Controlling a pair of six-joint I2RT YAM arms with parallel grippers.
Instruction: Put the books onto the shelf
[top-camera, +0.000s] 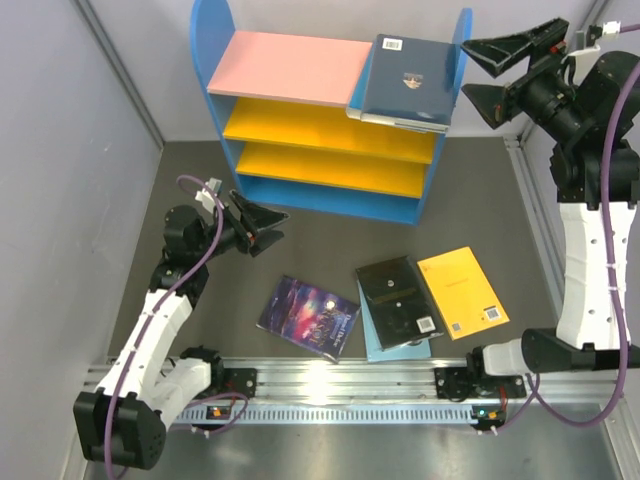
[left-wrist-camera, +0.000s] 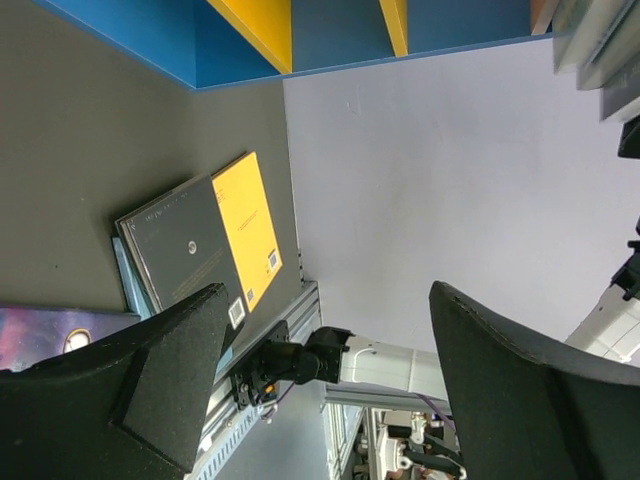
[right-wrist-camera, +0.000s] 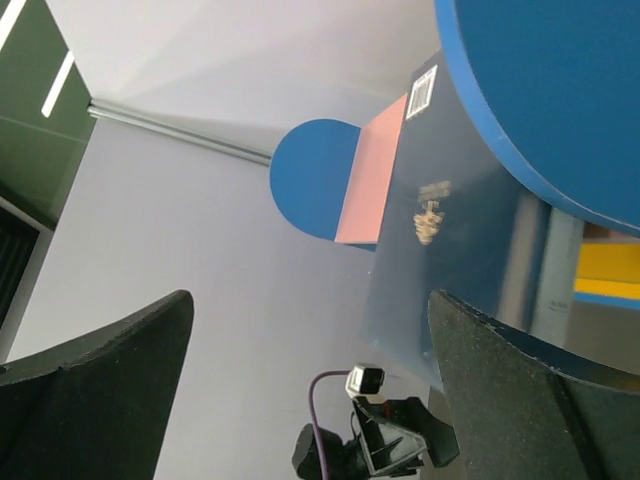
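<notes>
The shelf (top-camera: 300, 160) stands at the back, with blue sides, a pink top (top-camera: 290, 65) and yellow boards. A dark navy book (top-camera: 412, 78) lies flat on the right end of the top, over paler books whose edges show beneath it. My right gripper (top-camera: 467, 70) hangs open just right of that book with nothing between its fingers; its wrist view shows the navy book (right-wrist-camera: 450, 220) ahead. On the table lie a purple galaxy book (top-camera: 310, 317), a black book (top-camera: 400, 297) over a light blue one (top-camera: 385, 348), and a yellow-orange book (top-camera: 462, 292). My left gripper (top-camera: 283, 226) is open and empty, left of them.
A grey wall panel runs along the left and another along the right of the dark table (top-camera: 320, 245). The aluminium base rail (top-camera: 340, 380) crosses the near edge. In the left wrist view the black book (left-wrist-camera: 185, 250) and yellow-orange book (left-wrist-camera: 250, 225) lie below the shelf base (left-wrist-camera: 170, 40).
</notes>
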